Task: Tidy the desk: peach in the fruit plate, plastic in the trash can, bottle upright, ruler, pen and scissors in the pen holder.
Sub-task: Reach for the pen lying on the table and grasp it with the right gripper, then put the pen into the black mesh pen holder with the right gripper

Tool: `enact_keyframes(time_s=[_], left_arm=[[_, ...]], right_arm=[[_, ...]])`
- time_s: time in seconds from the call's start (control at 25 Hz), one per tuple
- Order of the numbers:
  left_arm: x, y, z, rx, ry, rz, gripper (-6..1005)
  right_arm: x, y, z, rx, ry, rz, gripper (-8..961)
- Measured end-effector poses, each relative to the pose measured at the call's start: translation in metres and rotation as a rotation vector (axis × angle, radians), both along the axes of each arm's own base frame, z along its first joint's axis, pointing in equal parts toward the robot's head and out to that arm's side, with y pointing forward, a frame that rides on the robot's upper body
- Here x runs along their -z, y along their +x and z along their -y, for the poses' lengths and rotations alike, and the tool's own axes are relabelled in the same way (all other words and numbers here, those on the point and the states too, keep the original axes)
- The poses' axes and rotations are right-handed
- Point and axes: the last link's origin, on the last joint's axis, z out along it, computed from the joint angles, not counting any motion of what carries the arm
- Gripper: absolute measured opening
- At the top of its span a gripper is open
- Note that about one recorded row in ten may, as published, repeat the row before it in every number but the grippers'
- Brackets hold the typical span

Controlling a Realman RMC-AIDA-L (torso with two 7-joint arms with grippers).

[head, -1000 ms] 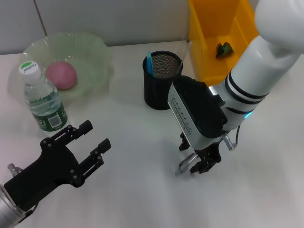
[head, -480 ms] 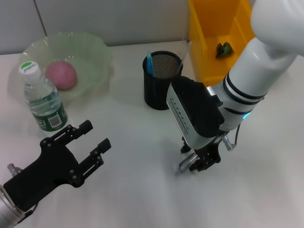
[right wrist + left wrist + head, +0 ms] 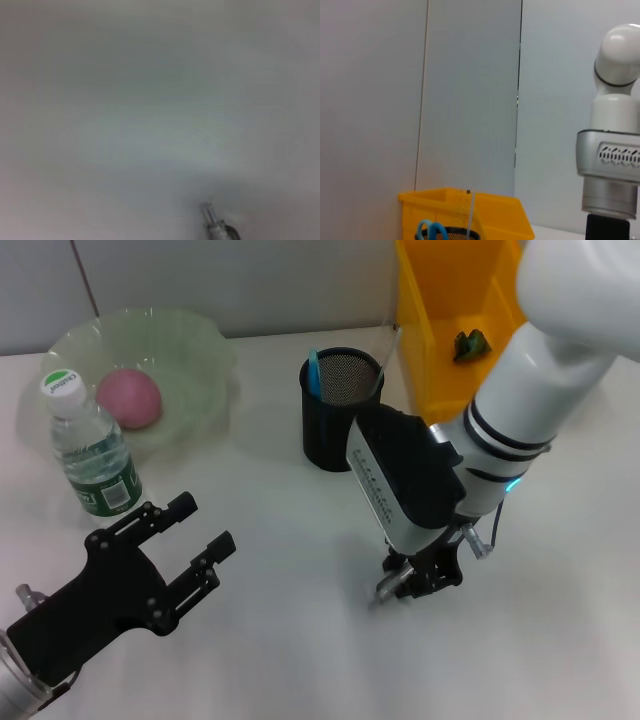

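Observation:
A silver pen (image 3: 387, 588) lies on the white table, and my right gripper (image 3: 420, 576) is down on it with its fingers still part open, closing around it. The pen's tip (image 3: 212, 221) shows in the right wrist view. The black mesh pen holder (image 3: 340, 420) holds blue-handled scissors (image 3: 314, 371) and a clear ruler (image 3: 386, 353). The pink peach (image 3: 128, 397) sits in the green fruit plate (image 3: 200, 350). In front of it the bottle (image 3: 90, 445) stands upright. Green plastic (image 3: 472, 343) lies in the yellow trash can (image 3: 430, 330). My left gripper (image 3: 190, 538) hovers open at the near left.
The trash can stands right behind my right arm, with the pen holder just left of it. The left wrist view shows the yellow bin (image 3: 490, 212), the scissors' handles (image 3: 432, 230) and the right arm (image 3: 615, 150) before a grey wall.
My right gripper's fingers have drawn together around the pen and the arm has shifted slightly left. The left arm has not moved.

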Motion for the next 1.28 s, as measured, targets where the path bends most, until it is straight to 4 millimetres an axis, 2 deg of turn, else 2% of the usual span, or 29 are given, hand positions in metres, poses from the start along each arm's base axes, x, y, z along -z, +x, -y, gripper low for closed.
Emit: enact_keyframes(time_s=[0.08,0.32,0.48,0.64,0.68,0.72,0.84,0.88,0.92,1.0,1.04,1.08,1.12,1.28], left_arm=[[0.000,0.000,0.000,0.003,0.000,0.002,577],[-0.003,0.003,0.001,0.022,0.002,0.017,577],[-0.004,0.002,0.001,0.024,0.003,0.017,577],[-0.004,0.002,0.001,0.024,0.003,0.018,577],[-0.005,0.002,0.002,0.021,0.008,0.021,577],[-0.005,0.002,0.002,0.021,0.008,0.021,577],[-0.007,0.001,0.002,0.016,0.017,0.026,577],[-0.009,0.000,0.003,0.013,0.025,0.031,577],[-0.009,-0.001,0.004,0.013,0.027,0.032,577],[-0.009,-0.001,0.004,0.013,0.027,0.032,577],[-0.009,-0.001,0.004,0.013,0.027,0.032,577],[-0.009,-0.001,0.004,0.013,0.027,0.032,577],[-0.010,-0.001,0.005,0.014,0.029,0.032,577],[-0.013,-0.005,0.009,0.007,0.045,0.033,577]], right_arm=[[0.002,0.000,-0.002,0.008,-0.004,0.004,437],[0.001,-0.006,-0.003,-0.004,0.007,-0.024,209],[-0.003,-0.010,-0.004,0.021,0.023,-0.044,166],[-0.012,-0.019,-0.007,0.048,0.069,-0.115,166],[-0.022,-0.027,-0.010,0.068,0.120,-0.186,166],[-0.022,-0.027,-0.010,0.068,0.120,-0.186,166],[-0.047,-0.036,-0.016,0.104,0.220,-0.336,166],[-0.068,-0.038,-0.022,0.129,0.317,-0.456,167],[-0.068,-0.038,-0.022,0.129,0.317,-0.456,167],[-0.090,-0.038,-0.027,0.139,0.427,-0.578,167],[-0.101,-0.037,-0.028,0.143,0.482,-0.654,167],[-0.118,-0.035,-0.028,0.137,0.562,-0.809,167],[-0.118,-0.035,-0.028,0.137,0.562,-0.809,167],[-0.136,-0.019,-0.019,0.070,0.666,-1.096,167]])
